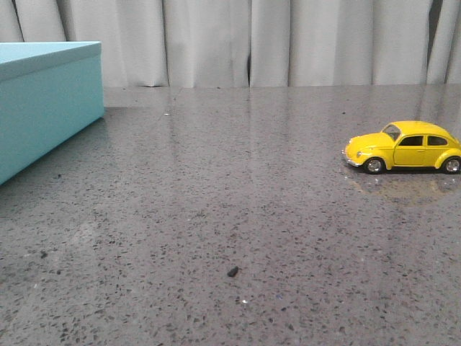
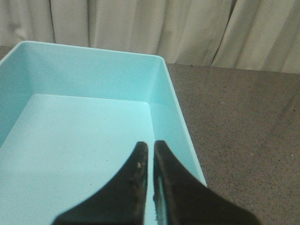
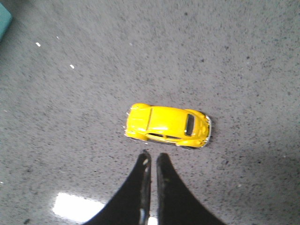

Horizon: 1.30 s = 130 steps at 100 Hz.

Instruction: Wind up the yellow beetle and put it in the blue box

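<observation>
The yellow beetle [image 1: 405, 146] stands on its wheels at the right of the grey table, nose pointing left. In the right wrist view the beetle [image 3: 168, 125] lies just beyond my right gripper [image 3: 153, 156], which is shut, empty and above the table. The blue box [image 1: 45, 101] stands open at the far left. In the left wrist view my left gripper [image 2: 151, 146] is shut and empty, hovering over the box's bare inside [image 2: 79, 140] near its right wall. Neither gripper shows in the front view.
A small dark speck [image 1: 233, 272] lies on the speckled grey table near the front middle. Pale curtains [image 1: 274, 40] hang behind the table's far edge. A corner of the blue box [image 3: 3, 18] shows in the right wrist view.
</observation>
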Each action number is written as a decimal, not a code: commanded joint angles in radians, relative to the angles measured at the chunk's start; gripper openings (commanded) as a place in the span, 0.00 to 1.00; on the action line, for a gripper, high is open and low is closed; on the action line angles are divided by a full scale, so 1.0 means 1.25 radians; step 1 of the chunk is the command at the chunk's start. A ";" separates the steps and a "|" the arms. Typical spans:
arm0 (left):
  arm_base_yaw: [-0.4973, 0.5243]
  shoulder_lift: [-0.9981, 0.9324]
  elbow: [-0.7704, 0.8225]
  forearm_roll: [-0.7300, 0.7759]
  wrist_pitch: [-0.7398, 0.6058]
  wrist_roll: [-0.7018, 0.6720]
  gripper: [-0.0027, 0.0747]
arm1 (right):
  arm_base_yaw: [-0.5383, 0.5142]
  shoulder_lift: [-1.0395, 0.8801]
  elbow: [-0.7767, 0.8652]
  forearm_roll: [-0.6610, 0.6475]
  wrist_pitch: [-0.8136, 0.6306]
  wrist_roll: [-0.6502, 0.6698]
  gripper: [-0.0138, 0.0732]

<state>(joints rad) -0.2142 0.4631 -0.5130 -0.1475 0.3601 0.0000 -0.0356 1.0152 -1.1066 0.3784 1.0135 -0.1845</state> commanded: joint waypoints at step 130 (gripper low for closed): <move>-0.089 0.010 -0.029 -0.015 -0.015 0.000 0.01 | 0.251 0.381 -0.136 -0.292 -0.021 0.173 0.10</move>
<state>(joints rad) -0.3158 0.4631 -0.5145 -0.1516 0.4025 0.0000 0.2995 1.5162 -1.2429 0.0177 1.0181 0.0263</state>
